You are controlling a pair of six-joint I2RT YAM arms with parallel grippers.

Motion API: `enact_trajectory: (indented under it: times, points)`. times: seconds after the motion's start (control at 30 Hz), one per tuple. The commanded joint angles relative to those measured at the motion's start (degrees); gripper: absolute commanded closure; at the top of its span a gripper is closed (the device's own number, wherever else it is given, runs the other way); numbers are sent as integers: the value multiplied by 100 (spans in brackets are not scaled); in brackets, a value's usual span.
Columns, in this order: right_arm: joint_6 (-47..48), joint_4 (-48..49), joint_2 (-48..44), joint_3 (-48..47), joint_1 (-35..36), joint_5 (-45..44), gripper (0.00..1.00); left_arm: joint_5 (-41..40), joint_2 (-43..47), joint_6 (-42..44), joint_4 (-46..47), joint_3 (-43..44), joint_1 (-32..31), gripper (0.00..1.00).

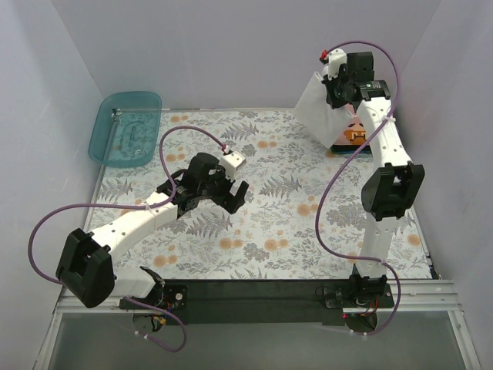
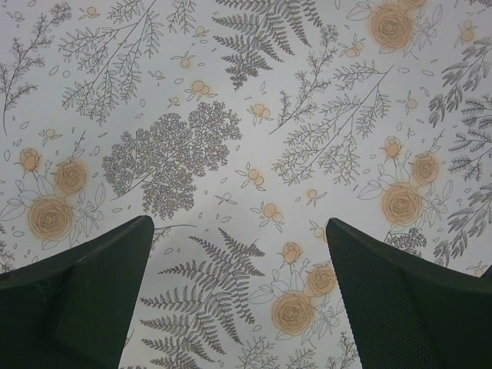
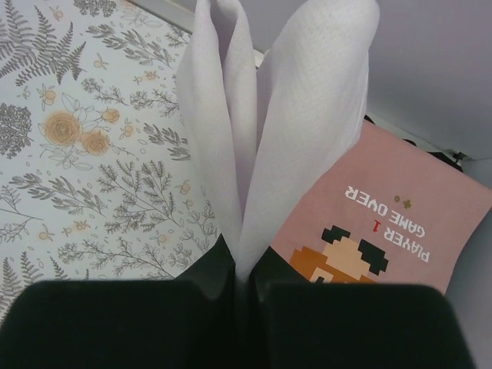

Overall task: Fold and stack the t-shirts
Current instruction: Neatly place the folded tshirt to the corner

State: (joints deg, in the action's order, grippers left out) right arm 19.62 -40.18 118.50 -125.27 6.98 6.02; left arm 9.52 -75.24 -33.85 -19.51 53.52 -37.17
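Observation:
My right gripper point(image 1: 337, 91) is shut on the white t-shirt point(image 1: 317, 110) and holds it up at the far right; the shirt hangs folded from the jaws. In the right wrist view the white cloth point(image 3: 292, 115) is pinched between the fingers point(image 3: 246, 269). Under it lies the salmon-pink t-shirt point(image 3: 392, 207) with the pixel face and "PLAYER 1 GAME OVER" text, folded flat; it also shows in the top view point(image 1: 353, 137). A dark edge shows beneath the pink shirt point(image 1: 337, 149). My left gripper point(image 1: 229, 193) is open and empty above the table's middle; its fingers point(image 2: 84, 292) frame bare cloth.
A translucent teal tray point(image 1: 125, 127) sits at the far left corner. The floral tablecloth point(image 1: 269, 223) covers the table. White walls close in on three sides. The black base rail point(image 1: 254, 297) runs along the near edge.

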Motion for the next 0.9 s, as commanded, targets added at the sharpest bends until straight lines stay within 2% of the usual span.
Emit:
enact_trajectory:
  times: [0.0, 0.53, 0.87]
  points:
    - [-28, 151, -441, -313, -4, 39, 99, -47, 238, 80, -53, -34, 43, 4]
    - [165, 107, -793, -454, -4, -31, 99, 15, 264, 89, -106, -61, 43, 3]
    - [122, 107, -644, -463, -214, -31, 99, 15, 177, 115, -132, 1, 43, 3]
